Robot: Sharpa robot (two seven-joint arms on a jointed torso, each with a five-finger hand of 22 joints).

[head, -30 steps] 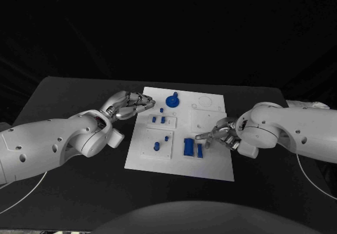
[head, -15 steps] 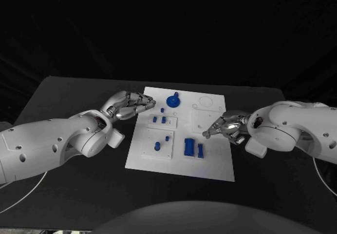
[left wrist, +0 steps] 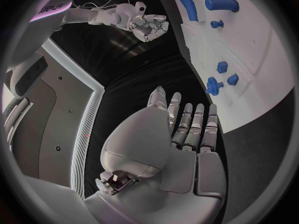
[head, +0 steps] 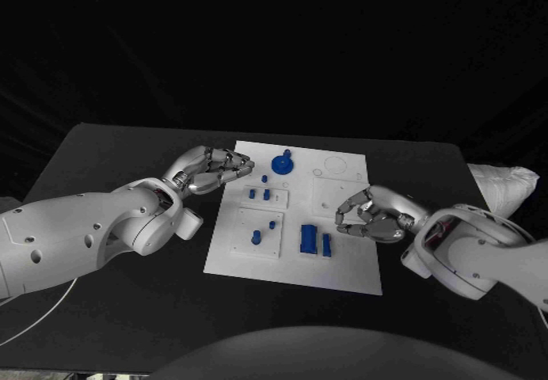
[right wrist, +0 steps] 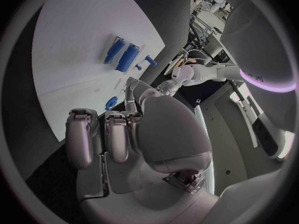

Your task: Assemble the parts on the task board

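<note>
The white task board [head: 343, 269] lies mid-counter with blue parts [head: 310, 237] on it. Both the left hand [head: 211, 169] and right hand [head: 367, 214] are curled, holding nothing. Next: pick a part.

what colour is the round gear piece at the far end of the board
Blue. The gear shows best in the head view, on the white board.

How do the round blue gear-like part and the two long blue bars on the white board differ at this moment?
The round blue gear-like part sits at the far end of the white task board, nearer the left hand; the two long blue bars lie side by side at the near end, by the right hand. The gear is disc-shaped, the bars elongated. Neither is held.
</note>
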